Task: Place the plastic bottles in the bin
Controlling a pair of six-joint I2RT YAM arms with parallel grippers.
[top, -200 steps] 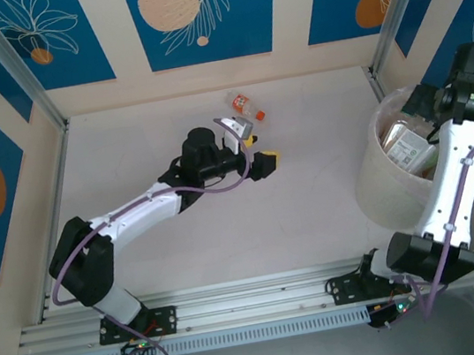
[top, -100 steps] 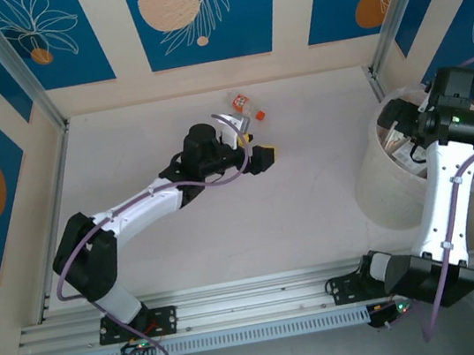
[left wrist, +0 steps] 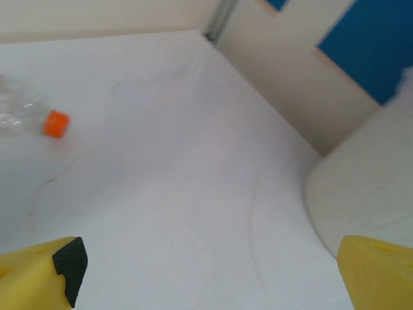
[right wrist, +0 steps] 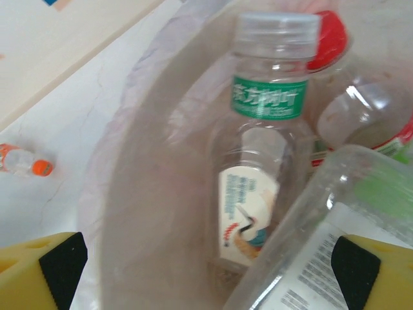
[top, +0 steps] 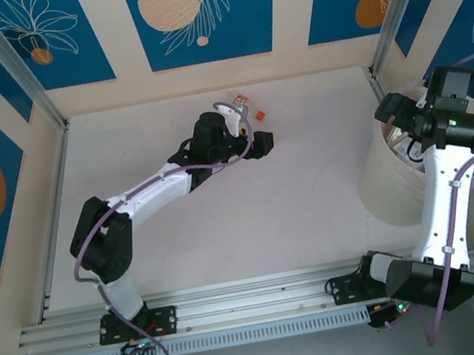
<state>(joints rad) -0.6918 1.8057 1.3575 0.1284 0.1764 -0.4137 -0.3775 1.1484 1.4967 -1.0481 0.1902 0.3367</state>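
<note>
1. My left gripper (left wrist: pixel 219 278), spread and empty, hovers over the pale table (top: pixel 226 224) near an orange-capped bottle (top: pixel 244 105) at its far edge.
2. My right gripper (right wrist: pixel 206 265) gapes above the bin (top: pixel 383 187), bottles (right wrist: pixel 268 97) piled inside.
3. Blue leaf-print panels (top: pixel 195 14) line the walls.

**A boxed-in robot test cell in a lab**

The white counter (top: pixel 309 184) is closed in on three sides by beige boards. These carry blue panels (top: pixel 197 14) printed with orange discs and leaf outlines, a made-up backdrop rather than room walls. Bare aluminium posts (top: pixel 20 71) stand at the far corners, and a slotted aluminium rail (top: pixel 256 304) runs along the near edge. Bolted to that rail are a left arm (top: pixel 146 195) and a right arm (top: pixel 444 200), both white and black, with purple cables (top: pixel 75 262) looping along them. The fixed camera looks down on this from above. A translucent bin (top: pixel 389 181) stands on the counter at its right edge.
</note>
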